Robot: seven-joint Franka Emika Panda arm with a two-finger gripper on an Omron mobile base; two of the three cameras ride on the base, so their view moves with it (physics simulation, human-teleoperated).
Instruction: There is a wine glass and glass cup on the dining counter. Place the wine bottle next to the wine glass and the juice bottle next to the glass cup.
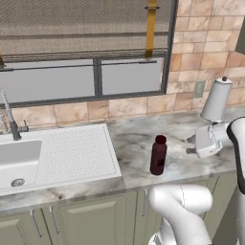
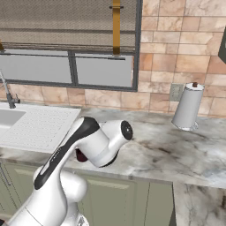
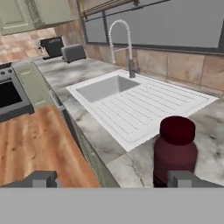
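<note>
One sink [image 1: 28, 160], one tap [image 1: 10, 119] — then one juice bottle [image 1: 158, 155] upright on the marble worktop [image 1: 139, 143], just right of the drainer. One claw [image 3: 111, 178], spread wide, near the bottle; one towel roll [image 1: 216, 100] farther right.

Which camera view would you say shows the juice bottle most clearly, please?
The left base view: the juice bottle stands whole and unobstructed on the marble worktop. The hand view shows it close but cut off below; in the right base view the arm hides nearly all of it.
</note>
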